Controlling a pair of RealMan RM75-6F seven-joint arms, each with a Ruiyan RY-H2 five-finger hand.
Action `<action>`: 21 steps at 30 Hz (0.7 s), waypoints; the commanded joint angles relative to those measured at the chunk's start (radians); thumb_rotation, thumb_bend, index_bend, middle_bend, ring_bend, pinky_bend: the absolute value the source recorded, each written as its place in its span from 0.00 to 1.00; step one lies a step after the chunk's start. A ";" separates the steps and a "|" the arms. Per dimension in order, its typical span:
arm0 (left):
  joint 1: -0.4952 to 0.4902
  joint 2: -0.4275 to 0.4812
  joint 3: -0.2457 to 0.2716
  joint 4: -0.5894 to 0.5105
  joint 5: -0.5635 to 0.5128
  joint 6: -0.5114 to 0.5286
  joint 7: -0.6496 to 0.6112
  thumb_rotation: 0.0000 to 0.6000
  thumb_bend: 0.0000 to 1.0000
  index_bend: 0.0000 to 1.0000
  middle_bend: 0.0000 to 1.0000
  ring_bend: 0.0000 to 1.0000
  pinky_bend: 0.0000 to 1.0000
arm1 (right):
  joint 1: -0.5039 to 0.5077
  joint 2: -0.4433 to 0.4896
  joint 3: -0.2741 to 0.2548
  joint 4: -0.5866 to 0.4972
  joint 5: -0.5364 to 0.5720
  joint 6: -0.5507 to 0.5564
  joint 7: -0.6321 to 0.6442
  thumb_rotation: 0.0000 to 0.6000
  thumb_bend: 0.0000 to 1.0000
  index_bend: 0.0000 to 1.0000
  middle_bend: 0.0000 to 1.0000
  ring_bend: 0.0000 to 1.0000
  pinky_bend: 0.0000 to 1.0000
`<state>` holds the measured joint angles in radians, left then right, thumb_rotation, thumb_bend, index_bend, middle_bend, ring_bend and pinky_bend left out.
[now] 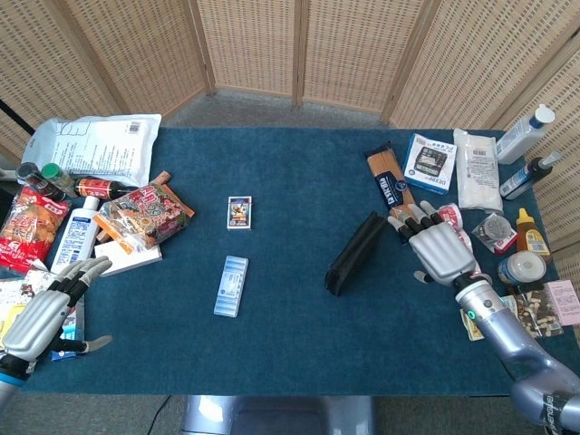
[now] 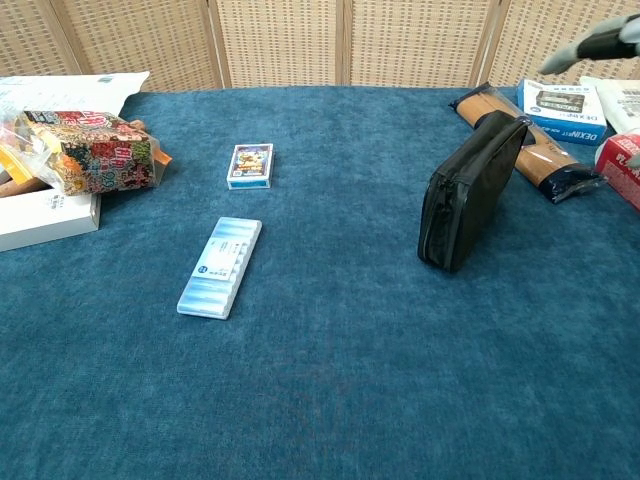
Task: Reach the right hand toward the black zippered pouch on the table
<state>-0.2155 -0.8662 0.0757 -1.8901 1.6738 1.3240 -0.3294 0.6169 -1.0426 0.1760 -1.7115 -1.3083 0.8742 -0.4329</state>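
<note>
The black zippered pouch (image 1: 355, 253) (image 2: 470, 191) stands on its edge near the middle right of the blue table. My right hand (image 1: 435, 246) hovers open just right of the pouch, fingers spread and pointing away from me, apart from it. In the chest view only blurred fingertips (image 2: 598, 42) show at the top right corner. My left hand (image 1: 43, 311) is open at the table's front left corner, holding nothing.
A spaghetti packet (image 1: 395, 195) and a blue-white box (image 1: 429, 163) lie behind the pouch. A red packet (image 1: 458, 245), cans and bottles crowd the right edge. A card box (image 1: 239, 213) and a pale blue strip (image 1: 231, 285) lie mid-table. Snacks and bottles fill the left side.
</note>
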 commanded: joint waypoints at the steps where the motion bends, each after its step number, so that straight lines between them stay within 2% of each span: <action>1: 0.002 0.002 0.002 -0.003 0.003 0.003 0.001 1.00 0.04 0.00 0.00 0.00 0.00 | 0.041 -0.025 -0.004 0.022 0.002 -0.040 -0.032 1.00 0.17 0.00 0.00 0.00 0.00; 13: 0.009 -0.004 0.005 0.011 -0.012 0.006 -0.015 1.00 0.05 0.00 0.00 0.00 0.00 | 0.169 -0.093 -0.027 0.067 0.054 -0.161 -0.121 1.00 0.17 0.00 0.00 0.00 0.00; 21: 0.017 -0.009 0.008 0.035 -0.018 0.015 -0.040 1.00 0.04 0.00 0.00 0.00 0.00 | 0.242 -0.145 -0.052 0.108 0.130 -0.213 -0.199 1.00 0.17 0.00 0.00 0.00 0.00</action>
<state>-0.1993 -0.8750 0.0830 -1.8562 1.6567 1.3381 -0.3685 0.8497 -1.1774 0.1306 -1.6131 -1.1900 0.6698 -0.6190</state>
